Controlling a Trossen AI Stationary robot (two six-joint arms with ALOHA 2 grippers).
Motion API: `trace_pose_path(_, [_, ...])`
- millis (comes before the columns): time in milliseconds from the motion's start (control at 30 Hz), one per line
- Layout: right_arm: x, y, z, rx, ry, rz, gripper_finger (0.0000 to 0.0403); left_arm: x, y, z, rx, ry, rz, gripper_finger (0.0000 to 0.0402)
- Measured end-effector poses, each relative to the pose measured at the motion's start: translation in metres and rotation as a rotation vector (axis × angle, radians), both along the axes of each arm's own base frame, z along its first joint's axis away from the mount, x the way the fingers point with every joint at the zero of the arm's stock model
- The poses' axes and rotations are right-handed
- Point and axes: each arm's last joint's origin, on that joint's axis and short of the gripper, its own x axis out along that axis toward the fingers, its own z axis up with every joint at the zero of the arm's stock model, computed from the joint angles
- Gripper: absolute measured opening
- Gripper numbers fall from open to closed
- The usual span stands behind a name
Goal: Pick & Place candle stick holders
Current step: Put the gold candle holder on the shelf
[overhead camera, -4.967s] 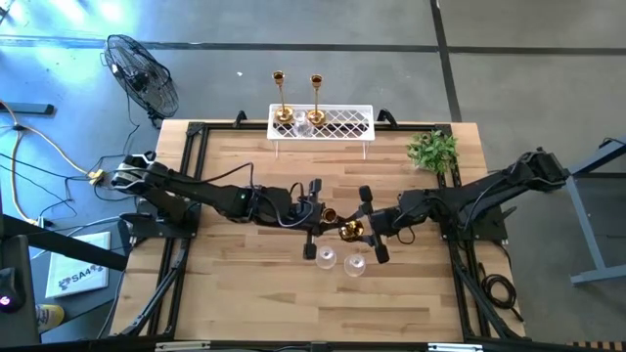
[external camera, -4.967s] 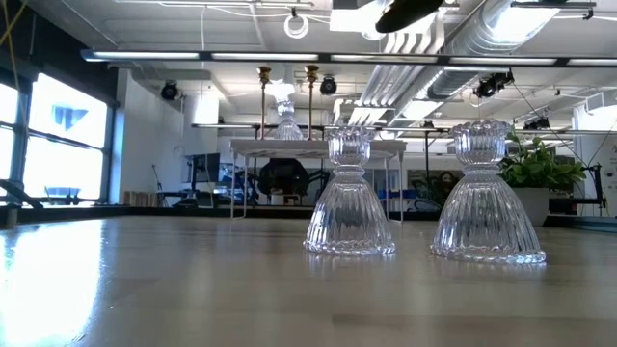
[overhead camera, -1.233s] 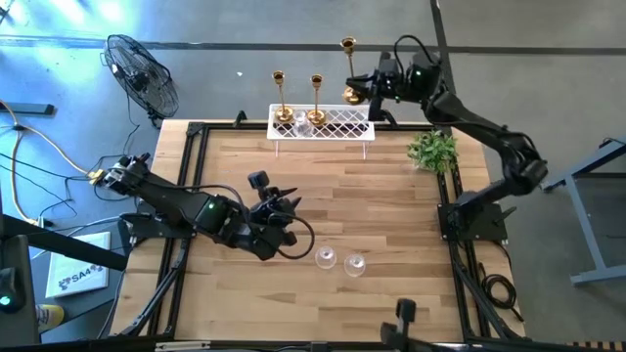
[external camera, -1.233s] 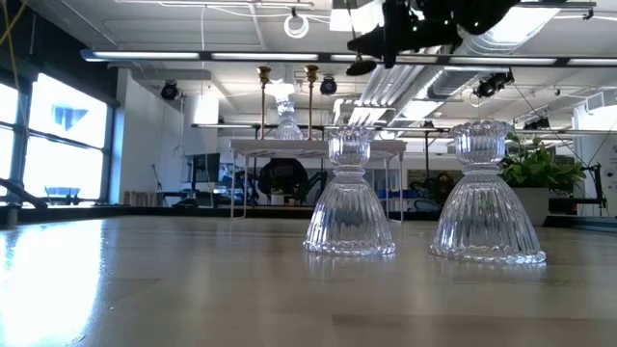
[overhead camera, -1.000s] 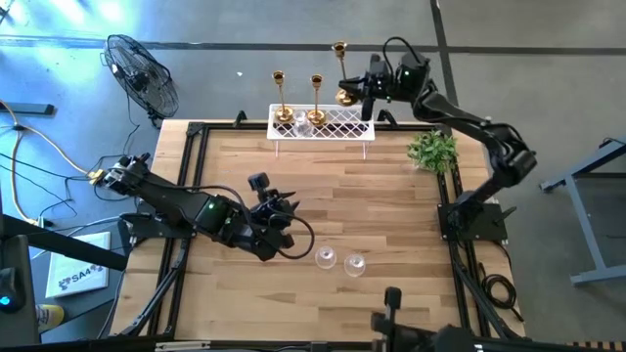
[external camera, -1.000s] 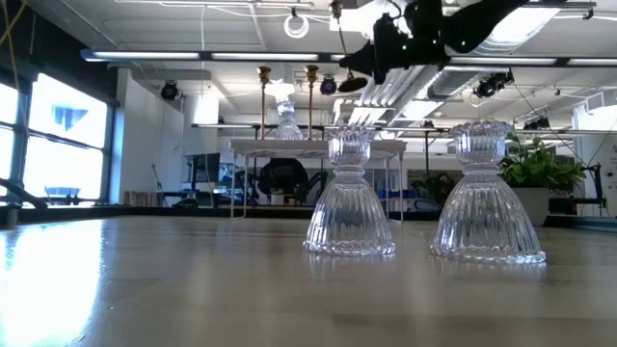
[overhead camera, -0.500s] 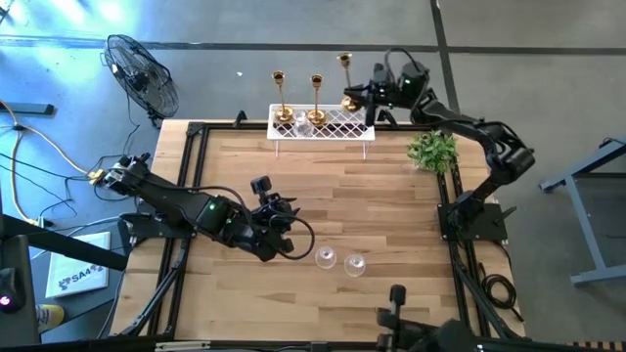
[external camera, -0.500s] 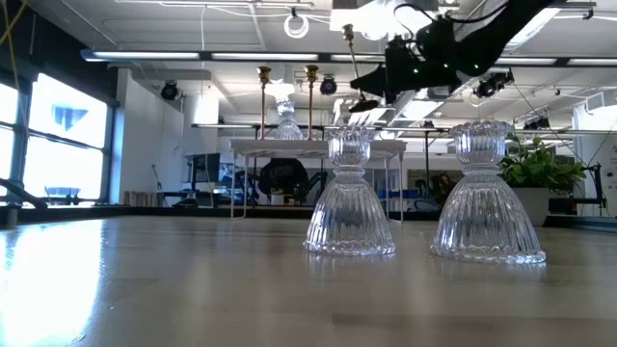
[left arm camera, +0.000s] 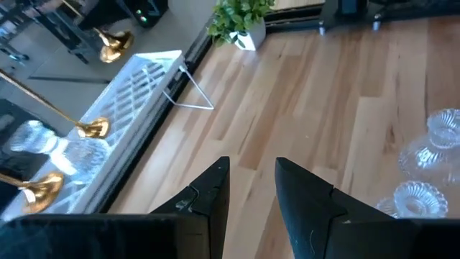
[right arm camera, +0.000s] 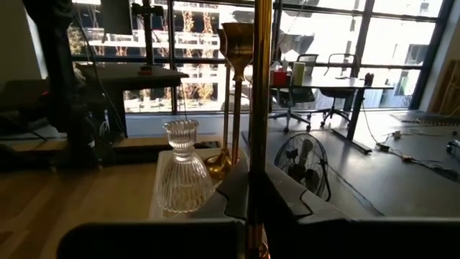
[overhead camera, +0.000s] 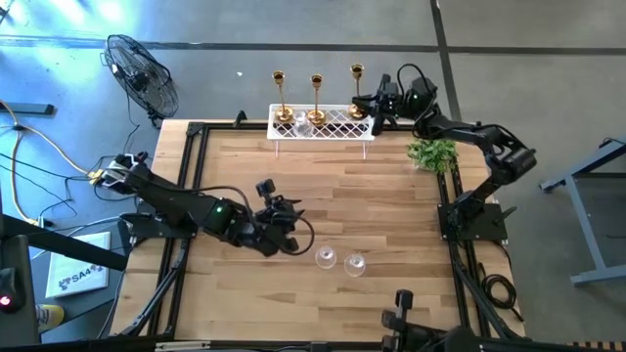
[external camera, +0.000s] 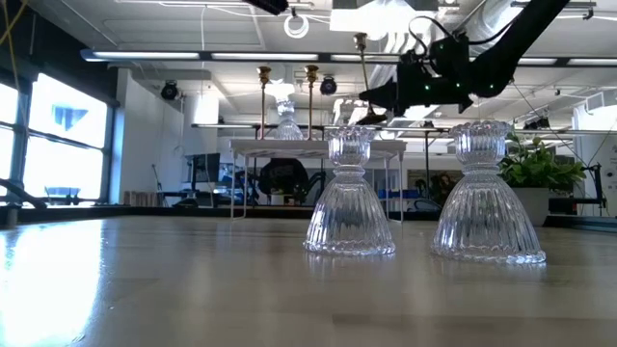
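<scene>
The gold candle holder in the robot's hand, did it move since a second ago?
Yes. The right gripper has carried the gold candle holder down and rightward, and it is now over the right end of the white rack, beside the two gold ones already standing there.

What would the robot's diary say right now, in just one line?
right tool: shut on gold candlestick, at rack's right end | left tool: empty, beside two glass holders | rack holds two gold, one glass

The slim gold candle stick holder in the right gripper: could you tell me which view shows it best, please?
The high view: the slim gold candle stick holder stands upright in the right gripper over the white lattice rack's end. The low view shows stem and base far off; the right wrist view only its stem; the left wrist view its base.
</scene>
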Motion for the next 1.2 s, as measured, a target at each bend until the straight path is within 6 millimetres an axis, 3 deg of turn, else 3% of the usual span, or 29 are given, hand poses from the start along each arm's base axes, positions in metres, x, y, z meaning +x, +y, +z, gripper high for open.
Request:
trace_pose_path(300, [0.006, -0.009, -0.017, 0.098, -0.018, -0.071, 0.0007, 0.006, 0.008, 0.001, -0.059, -0.009, -0.047, 0.0108])
trace_pose_path(633, [0.020, -0.011, -0.039, 0.154, -0.004, -0.156, 0.0007, 0.019, 0.001, 0.020, -0.108, -0.190, -0.183, 0.0108])
trace_pose_path(1200, [0.020, -0.014, -0.045, 0.186, 0.020, -0.246, 0.0007, 0.027, -0.008, 0.018, -0.190, -0.198, -0.367, 0.0108])
